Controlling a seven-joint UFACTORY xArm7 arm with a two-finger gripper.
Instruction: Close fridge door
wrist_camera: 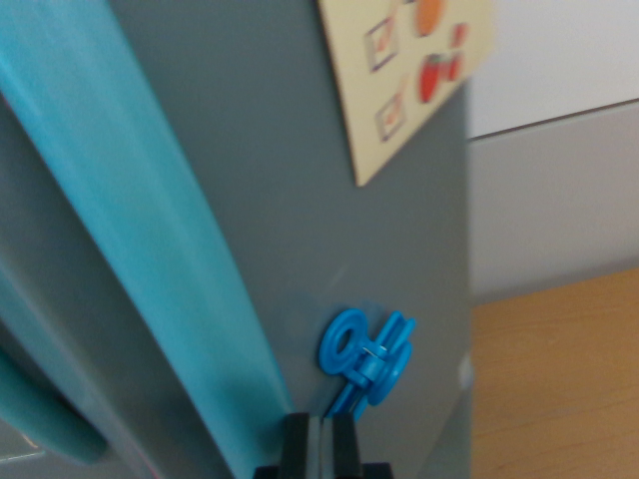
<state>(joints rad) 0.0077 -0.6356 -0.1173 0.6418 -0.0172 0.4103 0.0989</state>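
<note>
- One close, tilted wrist view, filled mostly by the grey fridge door (300, 200).
- The door's flat grey panel runs from the top of the frame down to the bottom, leaning toward the wrist view's right.
- A wide, bright turquoise handle bar (140, 230) crosses the door diagonally, from the upper left corner down to the bottom centre.
- A second, darker teal rounded piece (45, 414) shows at the lower left edge; what it belongs to is unclear.
- A cream-coloured card (409, 70) sits on the door near the top, printed with small checkboxes and red and orange fruit pictures, blurred.
- A small blue plastic toy piece (367, 356), made of rings and bars, sits against the door low down, just right of the handle bar.
- The gripper (319, 444) enters at the bottom centre: two dark fingers (297, 444) stand almost together with only a thin pale strip between them, clenched, with nothing clearly held.
- The fingertips are just below the blue toy piece and right beside the foot of the handle bar; whether they touch either cannot be told.
- To the right of the door, a wooden floor (559, 379) lies below and a pale wall (559, 150) above.
</note>
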